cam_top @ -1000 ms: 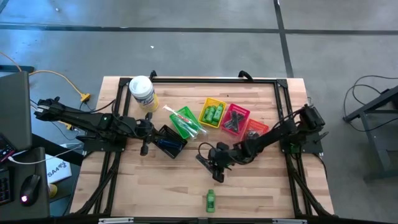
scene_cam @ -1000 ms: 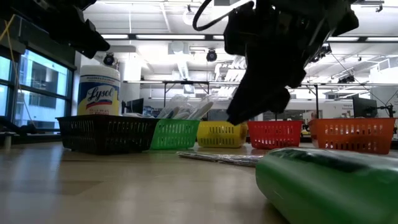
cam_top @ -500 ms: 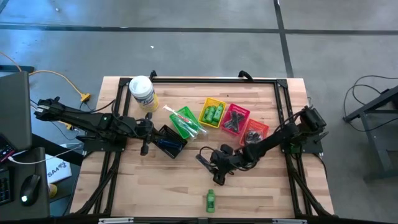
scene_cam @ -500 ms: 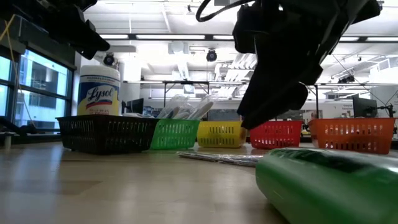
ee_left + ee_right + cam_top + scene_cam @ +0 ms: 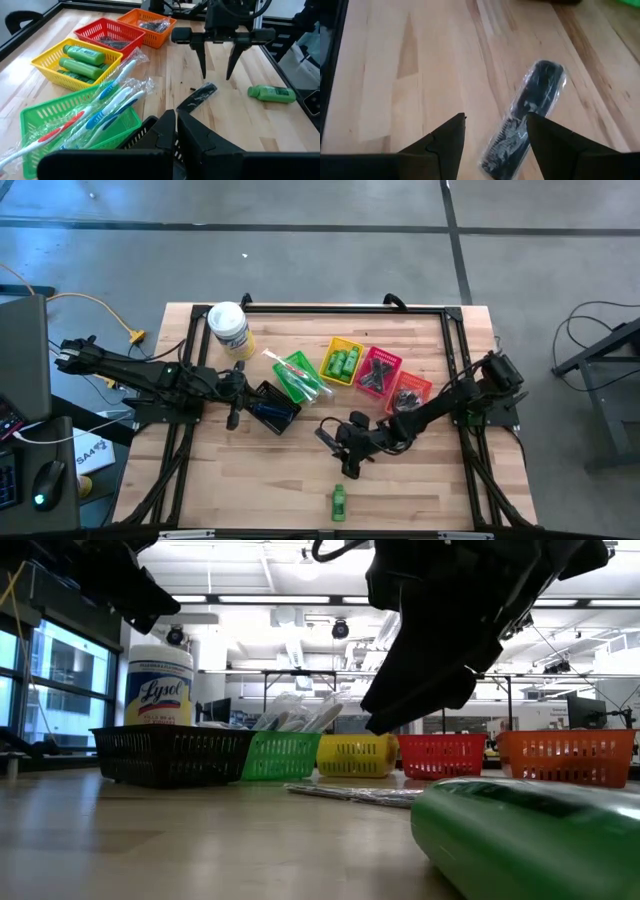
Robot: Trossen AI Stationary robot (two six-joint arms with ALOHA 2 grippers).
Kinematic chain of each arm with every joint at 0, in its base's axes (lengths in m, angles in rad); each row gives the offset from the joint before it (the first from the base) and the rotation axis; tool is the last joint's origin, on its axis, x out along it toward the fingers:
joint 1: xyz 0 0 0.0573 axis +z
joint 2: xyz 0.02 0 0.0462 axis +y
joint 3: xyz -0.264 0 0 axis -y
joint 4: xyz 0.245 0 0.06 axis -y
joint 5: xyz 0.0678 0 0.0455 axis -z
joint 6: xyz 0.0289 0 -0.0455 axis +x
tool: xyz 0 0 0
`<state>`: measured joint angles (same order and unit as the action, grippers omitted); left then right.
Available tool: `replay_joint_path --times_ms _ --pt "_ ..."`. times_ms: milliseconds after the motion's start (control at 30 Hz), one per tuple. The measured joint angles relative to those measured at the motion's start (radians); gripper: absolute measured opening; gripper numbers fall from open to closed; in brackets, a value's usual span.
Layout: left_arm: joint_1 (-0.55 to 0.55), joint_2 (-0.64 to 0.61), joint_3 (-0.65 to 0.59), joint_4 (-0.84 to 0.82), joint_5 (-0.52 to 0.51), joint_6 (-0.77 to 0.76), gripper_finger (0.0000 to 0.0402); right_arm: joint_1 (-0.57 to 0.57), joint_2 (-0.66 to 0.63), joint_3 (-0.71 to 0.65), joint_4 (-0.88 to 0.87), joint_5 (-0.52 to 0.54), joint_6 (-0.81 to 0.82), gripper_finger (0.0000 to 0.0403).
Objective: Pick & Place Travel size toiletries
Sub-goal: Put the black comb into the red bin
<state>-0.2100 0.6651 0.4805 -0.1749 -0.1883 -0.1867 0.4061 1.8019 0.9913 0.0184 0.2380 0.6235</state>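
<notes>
Wrapped black comb [image 5: 526,118] lies flat on the worktop [image 5: 270,480] mid-area, toward the front edge. Right gripper [image 5: 216,76] hovers over it, fingers apart. Left gripper [image 5: 176,116] fingers together, above the black basket [image 5: 273,406].

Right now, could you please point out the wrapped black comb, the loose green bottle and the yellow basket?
Wrapped black comb [image 5: 527,117], right wrist view, middle of its body.
Loose green bottle [image 5: 272,93], left wrist view, middle of its body.
Yellow basket [image 5: 46,65], left wrist view, near rim.
</notes>
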Motion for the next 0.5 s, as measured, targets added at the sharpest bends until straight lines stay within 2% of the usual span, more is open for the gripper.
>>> replay_joint_path --times_ms 167,500 --pt "0.000 0.004 0.000 0.000 0.000 -0.002 0.0017 0.006 0.000 0.000 0.015 0.003 -0.025 0.0203" --pt "0.000 0.005 0.000 0.000 -0.010 -0.002 0.0017 -0.001 0.057 0.007 0.005 0.049 0.058 0.0203"
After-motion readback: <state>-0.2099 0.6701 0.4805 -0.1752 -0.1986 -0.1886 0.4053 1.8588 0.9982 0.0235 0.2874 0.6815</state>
